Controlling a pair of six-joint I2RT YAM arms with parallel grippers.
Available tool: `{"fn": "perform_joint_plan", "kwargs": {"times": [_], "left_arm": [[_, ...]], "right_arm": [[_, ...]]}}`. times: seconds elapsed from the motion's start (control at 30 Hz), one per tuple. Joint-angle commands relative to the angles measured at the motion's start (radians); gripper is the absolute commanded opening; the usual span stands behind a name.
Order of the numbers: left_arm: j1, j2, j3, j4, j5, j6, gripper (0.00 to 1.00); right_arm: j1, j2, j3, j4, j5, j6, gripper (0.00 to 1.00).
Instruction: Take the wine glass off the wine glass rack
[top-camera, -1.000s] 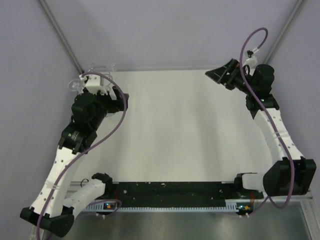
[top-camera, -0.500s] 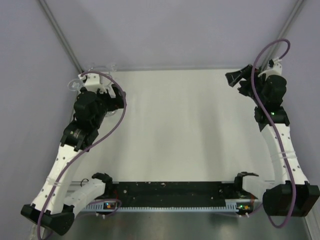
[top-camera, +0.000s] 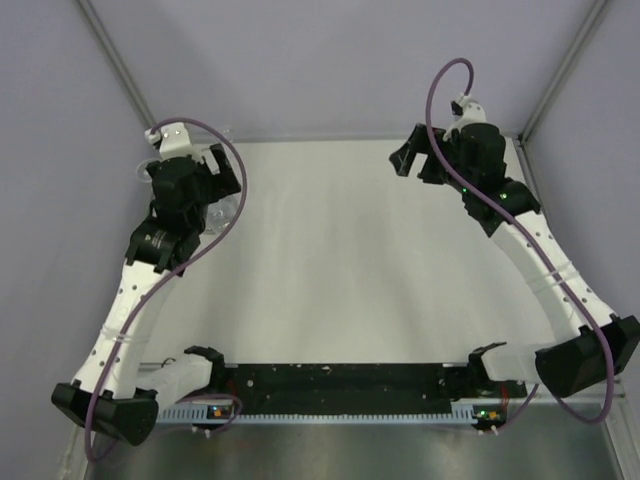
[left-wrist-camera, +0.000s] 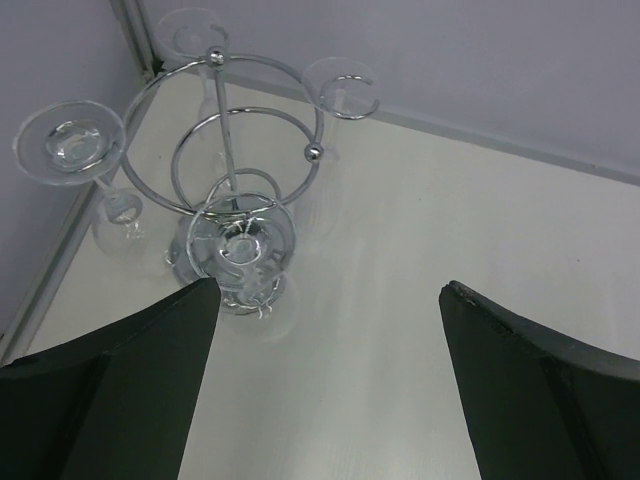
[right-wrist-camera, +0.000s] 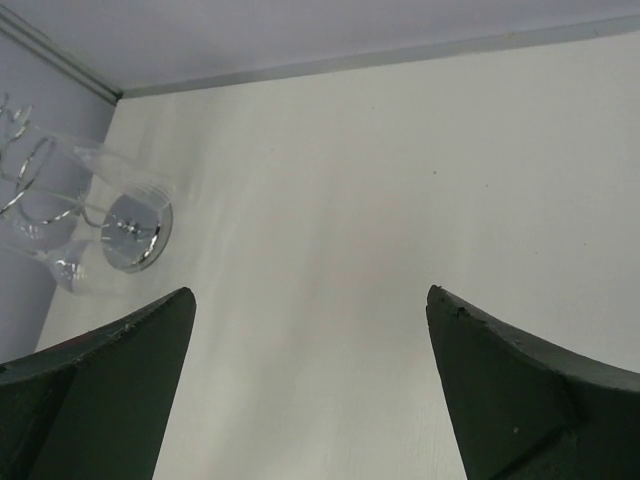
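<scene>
The chrome wine glass rack stands in the table's far left corner, with a central post, curved arms and a round mirrored base. Several clear wine glasses hang upside down on it: one at the left, one at the right, one at the front. My left gripper is open and empty, above the rack and a little to its right. In the top view the left gripper covers most of the rack. My right gripper is open and empty, far from the rack.
The white table ends at grey walls behind and left of the rack. A wall seam runs right beside the rack. The right gripper hangs over the far right part of the table.
The left wrist has shifted toward the far corner over the rack. The right arm has swung back left from the right edge. Both grippers stay open.
</scene>
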Motion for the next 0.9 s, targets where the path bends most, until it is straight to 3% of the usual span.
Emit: {"fn": "perform_joint_plan", "kwargs": {"times": [0.0,0.43,0.67,0.87], "left_arm": [[0.023,0.026,0.051,0.047,-0.123,0.036,0.97],[0.057,0.193,0.089,0.228,-0.282,0.15,0.95],[0.061,0.21,-0.086,0.514,-0.307,0.202,0.92],[0.066,0.26,-0.143,0.657,-0.341,0.244,0.91]], "right_arm": [[0.026,0.014,0.007,-0.076,0.053,-0.018,0.99],[0.137,0.024,-0.059,-0.028,-0.013,-0.018,0.99],[0.175,0.027,-0.081,-0.021,-0.035,-0.021,0.98],[0.186,0.021,-0.098,-0.013,-0.061,-0.029,0.98]]}}
